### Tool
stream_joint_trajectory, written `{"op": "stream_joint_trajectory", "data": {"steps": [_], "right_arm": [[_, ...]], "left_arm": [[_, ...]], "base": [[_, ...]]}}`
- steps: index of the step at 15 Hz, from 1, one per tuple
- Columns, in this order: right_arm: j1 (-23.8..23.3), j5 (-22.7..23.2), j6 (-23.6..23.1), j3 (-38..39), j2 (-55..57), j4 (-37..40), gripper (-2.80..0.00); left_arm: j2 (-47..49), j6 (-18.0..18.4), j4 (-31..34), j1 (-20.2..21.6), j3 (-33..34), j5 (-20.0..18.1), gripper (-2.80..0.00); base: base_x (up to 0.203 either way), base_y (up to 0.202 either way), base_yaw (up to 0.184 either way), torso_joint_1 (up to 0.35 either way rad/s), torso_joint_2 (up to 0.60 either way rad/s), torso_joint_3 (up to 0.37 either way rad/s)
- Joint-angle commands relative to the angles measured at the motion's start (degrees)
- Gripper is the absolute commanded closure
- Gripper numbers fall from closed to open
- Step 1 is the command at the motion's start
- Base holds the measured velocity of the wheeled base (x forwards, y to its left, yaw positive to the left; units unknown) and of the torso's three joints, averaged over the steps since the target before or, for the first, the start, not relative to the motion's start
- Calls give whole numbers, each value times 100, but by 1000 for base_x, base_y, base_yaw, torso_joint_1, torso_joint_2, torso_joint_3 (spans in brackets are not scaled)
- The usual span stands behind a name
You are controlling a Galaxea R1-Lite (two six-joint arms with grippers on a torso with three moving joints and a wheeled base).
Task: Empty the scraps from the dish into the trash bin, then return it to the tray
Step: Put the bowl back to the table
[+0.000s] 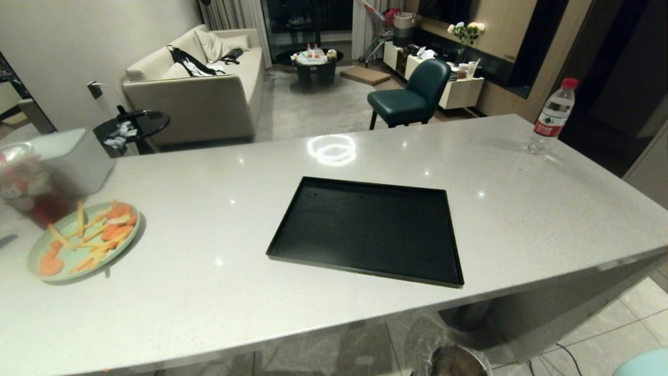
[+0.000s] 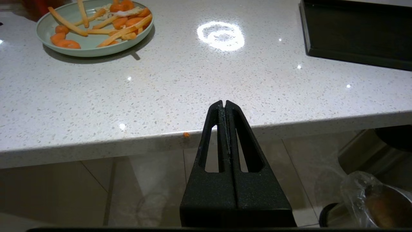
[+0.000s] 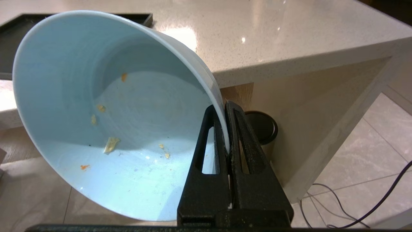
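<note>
Where head view shows tray (image 1: 365, 230) bare, right gripper (image 3: 225, 106) pinching dish (image 3: 112, 112)

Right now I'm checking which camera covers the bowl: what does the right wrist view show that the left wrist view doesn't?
Only the right wrist view shows the light-blue dish, tilted, with just a few crumbs stuck inside, its rim pinched by the right gripper, plus a dark round bin under the counter. Only the left wrist view shows the green plate with carrot and pale strips, the shut, empty left gripper and the lined steel trash bin on the floor. Both show the black tray and the speckled counter.
</note>
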Motion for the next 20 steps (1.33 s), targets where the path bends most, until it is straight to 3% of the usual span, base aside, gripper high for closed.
{"op": "stream_joint_trajectory", "data": {"steps": [1,20], "right_arm": [[0,0,1,0,7,-1,0],[0,0,36,0,7,-2,0]], "left_arm": [[6,0,-2,1,0,1,0],[6,-9,-2,1,0,1,0]], "base": [[0,0,0,0,0,0],[0,-1,5,0,0,0]]}}
